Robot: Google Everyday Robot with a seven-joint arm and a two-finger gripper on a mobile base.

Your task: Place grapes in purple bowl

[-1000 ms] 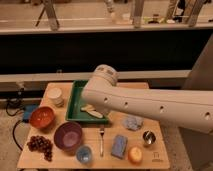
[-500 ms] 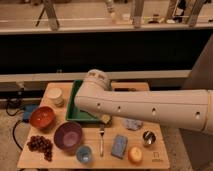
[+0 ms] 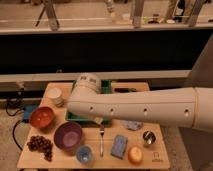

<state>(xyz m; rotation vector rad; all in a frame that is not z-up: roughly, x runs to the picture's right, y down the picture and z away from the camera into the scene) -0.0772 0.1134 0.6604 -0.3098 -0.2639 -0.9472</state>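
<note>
Grapes [image 3: 40,145] lie lower left, beside the purple bowl [image 3: 68,136]. The arm [image 3: 145,110], centre frame, hides the gripper; its grip cannot be told.

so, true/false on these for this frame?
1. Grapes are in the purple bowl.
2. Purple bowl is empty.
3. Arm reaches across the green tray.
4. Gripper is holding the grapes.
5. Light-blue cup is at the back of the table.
1. False. The grapes lie on the table, beside the purple bowl, near the front corner.
2. True. Nothing shows inside it.
3. True. The arm spans over the green tray.
4. False. The gripper is hidden behind the arm's end over the tray; nothing touches the grapes.
5. False. The light-blue cup is at the front edge, next to the purple bowl.
</note>
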